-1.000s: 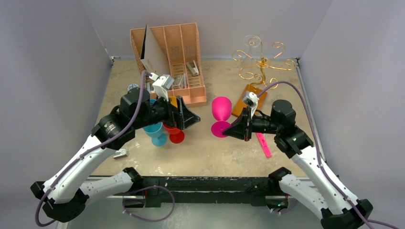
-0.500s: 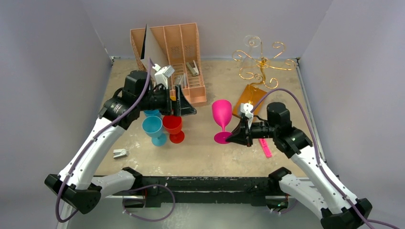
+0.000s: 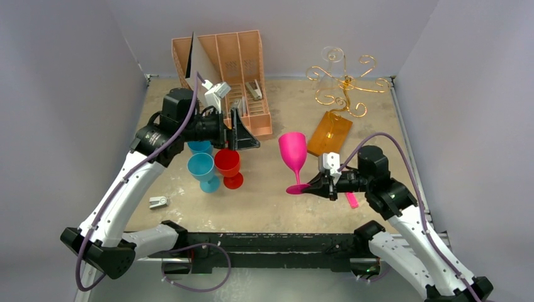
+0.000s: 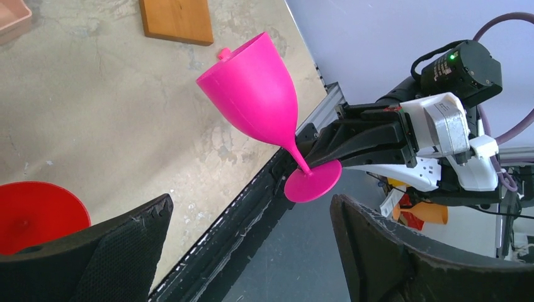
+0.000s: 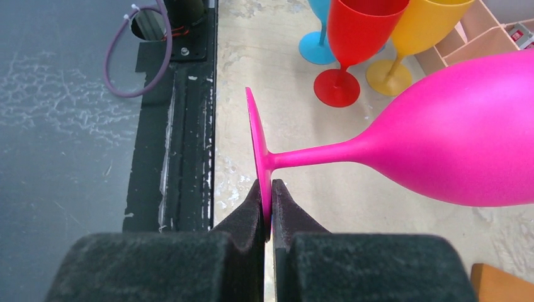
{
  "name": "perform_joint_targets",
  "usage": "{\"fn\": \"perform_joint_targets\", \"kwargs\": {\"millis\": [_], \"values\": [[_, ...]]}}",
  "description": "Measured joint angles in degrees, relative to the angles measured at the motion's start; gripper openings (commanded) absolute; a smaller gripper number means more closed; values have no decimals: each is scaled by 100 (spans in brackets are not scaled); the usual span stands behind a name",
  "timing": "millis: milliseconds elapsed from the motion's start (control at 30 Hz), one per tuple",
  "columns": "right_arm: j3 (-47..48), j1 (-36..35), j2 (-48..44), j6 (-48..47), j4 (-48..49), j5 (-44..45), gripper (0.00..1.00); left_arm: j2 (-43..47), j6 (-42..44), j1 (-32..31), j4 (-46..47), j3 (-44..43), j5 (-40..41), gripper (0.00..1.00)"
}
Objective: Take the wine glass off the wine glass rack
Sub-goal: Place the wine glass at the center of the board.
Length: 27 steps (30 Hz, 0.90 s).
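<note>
Right gripper (image 5: 271,204): fingers clenched flat on the rim of the foot of the pink wine glass (image 3: 293,150), one pad on each face of the disc.
Pink wine glass: stem rises from the foot, across the line of the right fingers, with the bowl up above them. It leans, and only its foot (image 5: 259,151) is gripped.
Wine glass rack (image 3: 344,83): gold wire arms well beyond the right fingers, at the far corner. Its wooden base (image 3: 329,133) lies past the pink bowl, apart from it.
Left gripper (image 4: 252,251): fingers (image 4: 119,251) spread wide with nothing between them. The pink glass is ahead of them, untouched.
Red glass (image 3: 228,165): just below the left fingers, upright.
Blue glass (image 3: 201,168): beside the red one, on the side away from the right fingers.
Yellow glass (image 5: 428,25): behind the red one, seen from the right wrist.
File organiser (image 3: 239,47): just beyond the left fingers.
Pink strip (image 3: 351,200): on the table (image 3: 271,207), behind the right fingertips, under the wrist.
</note>
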<state>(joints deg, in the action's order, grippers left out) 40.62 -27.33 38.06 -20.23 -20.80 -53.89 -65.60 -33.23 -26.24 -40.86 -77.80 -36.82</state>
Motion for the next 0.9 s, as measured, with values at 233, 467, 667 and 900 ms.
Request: {"fn": "perform_joint_targets", "kwargs": {"millis": [233, 467, 667, 900], "values": [[-15, 0, 179, -745, -144, -289, 0, -157, 149, 0, -35, -142, -42, 94], [-107, 0, 267, -981, 103, -610, 0, -225, 387, 0, -81, -149, -238, 92], [-448, 0, 101, -518, 1036, -1032, 0, -221, 400, 0, -7, -146, -411, 92], [-455, 0, 162, -540, 1119, -1532, 0, -378, 439, 0, 455, -166, -1045, 92]]}}
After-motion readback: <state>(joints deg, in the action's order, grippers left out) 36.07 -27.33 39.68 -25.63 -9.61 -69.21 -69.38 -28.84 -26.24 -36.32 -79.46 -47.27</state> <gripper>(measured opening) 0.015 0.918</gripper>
